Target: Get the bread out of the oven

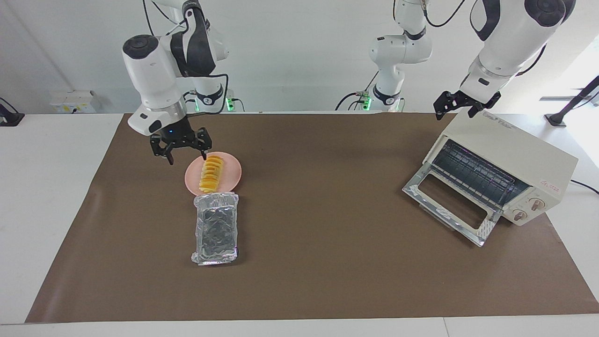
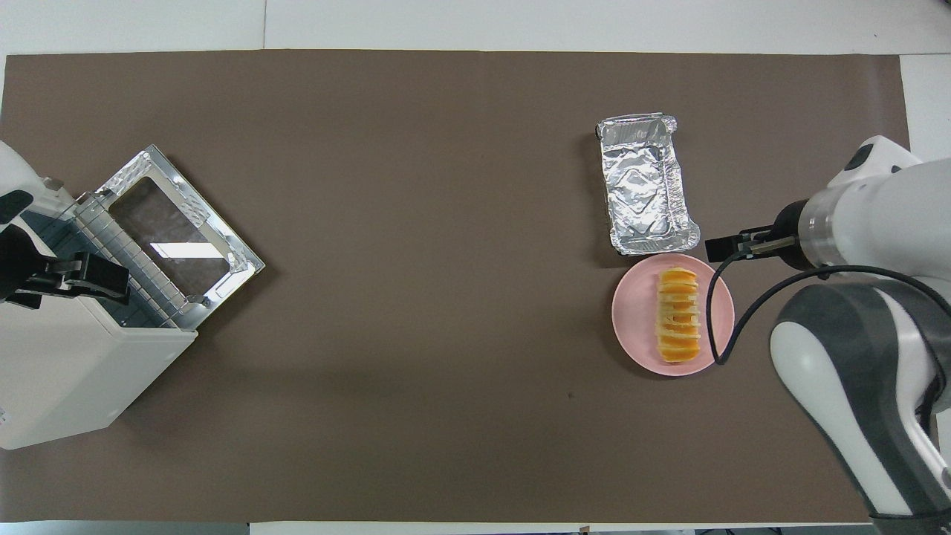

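Note:
The bread [image 1: 211,174] [image 2: 678,315], an orange-yellow ridged loaf, lies on the pink plate [image 1: 232,177] [image 2: 633,321]. My right gripper [image 1: 187,158] [image 2: 722,247] hangs open and empty above the plate's edge toward the right arm's end of the table, clear of the bread. The cream-white oven [image 1: 510,159] [image 2: 67,371] stands at the left arm's end with its glass door [image 1: 449,206] [image 2: 178,238] dropped open and its wire rack bare. My left gripper [image 1: 457,111] [image 2: 93,275] waits open over the oven's top.
A crinkled silver foil tray [image 1: 216,229] [image 2: 646,186] lies empty on the brown mat, touching the plate's edge farther from the robots. My left arm's white base [image 1: 390,89] stands at the table's robot end.

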